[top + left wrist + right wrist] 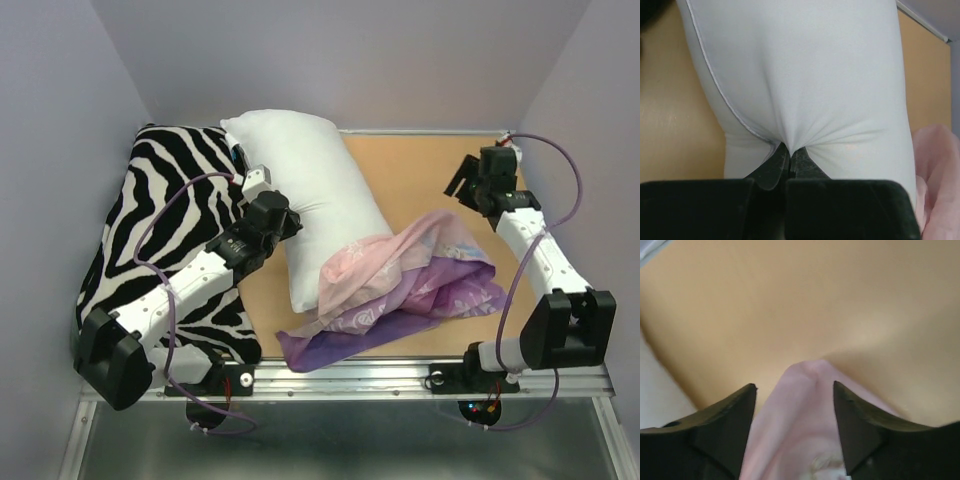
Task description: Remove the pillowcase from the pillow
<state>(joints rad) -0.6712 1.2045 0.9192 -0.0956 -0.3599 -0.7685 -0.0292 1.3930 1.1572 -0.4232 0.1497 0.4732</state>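
Note:
The white pillow [305, 190] lies slanted on the tan table, its near end under the crumpled pillowcase [410, 285], which shows purple and pale pink. My left gripper [290, 225] is shut on a pinch of the pillow's white fabric [805, 90] at its left side; the jaws [789, 150] meet with cloth puckered between them. The pillowcase's pink edge shows at the right of the left wrist view [940, 175]. My right gripper [465, 185] is open and empty, raised just beyond the pillowcase's far corner. Pink fabric [800, 410] shows between its fingers [794, 386].
A black-and-white zebra-striped cushion [165, 230] fills the left side, under my left arm. Tan table surface [420, 170] lies bare at the back right. Grey walls close in on three sides. A metal rail [350, 375] runs along the near edge.

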